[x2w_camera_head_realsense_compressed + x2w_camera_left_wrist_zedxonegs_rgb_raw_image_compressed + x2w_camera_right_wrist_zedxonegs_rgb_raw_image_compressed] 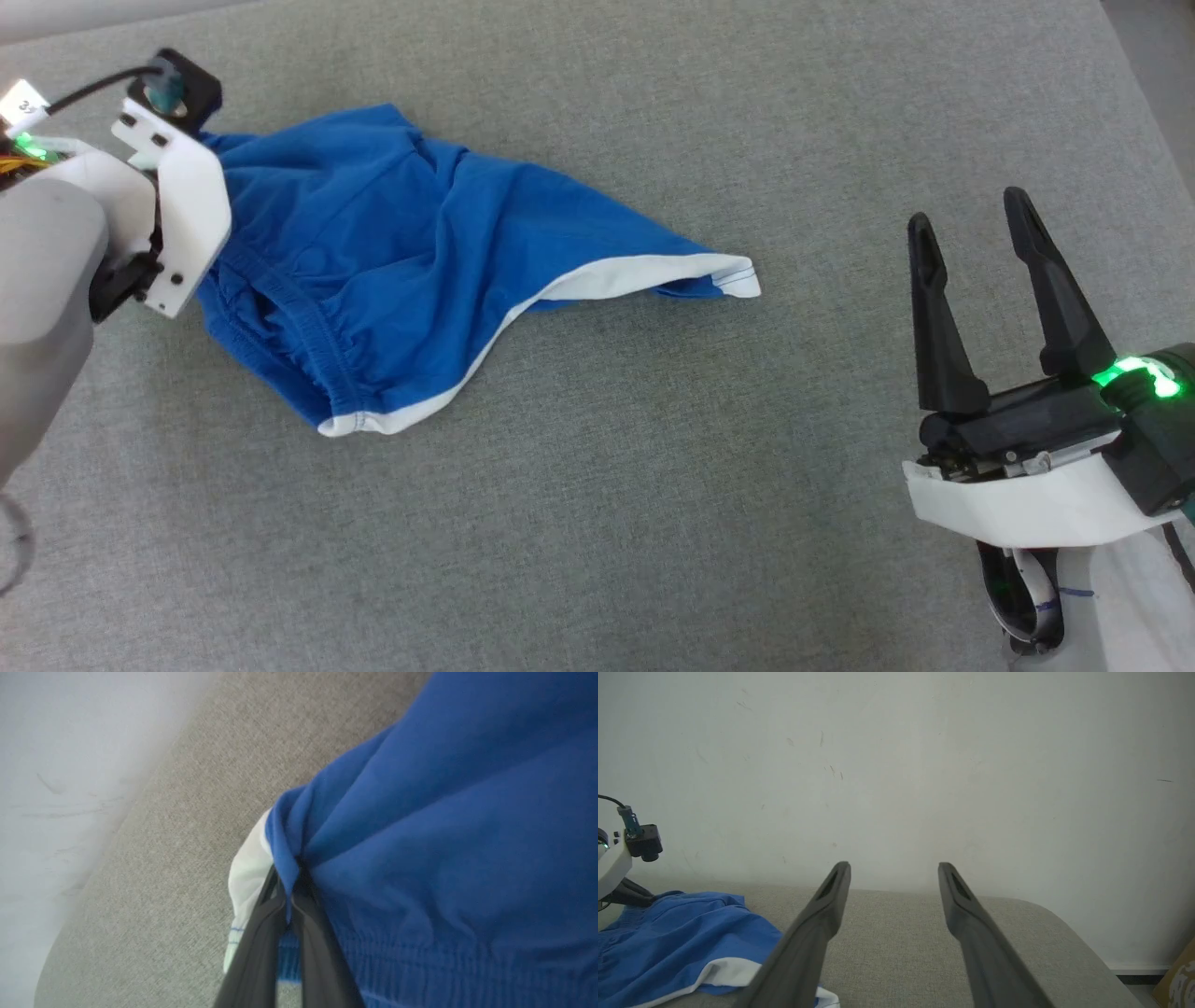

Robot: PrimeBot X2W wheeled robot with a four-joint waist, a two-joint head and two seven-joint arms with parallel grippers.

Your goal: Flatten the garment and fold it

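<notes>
The garment (pixel 401 271), a pair of bright blue shorts, lies rumpled on the grey upholstered surface (pixel 653 523), in its far left part and well short of the right edge. It is soft, light cloth that will sag, drag and crease rather than hold a shape. I judge it best taken by its firmer lines, the gathered waistband (pixel 308 327) or the white trim (pixel 616 278) of a leg hem, pinched at a corner so that a pull spreads it flat. A grip in mid-panel would only bunch it.

The left gripper (pixel 287 877) has its fingers pressed together on a fold of the blue cloth at the garment's left end, just beside a patch of white trim. Its wrist view is blurred, so it may be pinching one layer or several; I cannot tell which.

The right gripper (pixel 966 205) hovers near the right edge of the surface, its fingers spread with nothing between them, well apart from the garment. The part of the shorts nearest to it is the pointed white-trimmed tip (pixel 742 278) that reaches toward the right. That looks the natural place for it to take hold, so that the two grips could draw the shorts out flat between them.
</notes>
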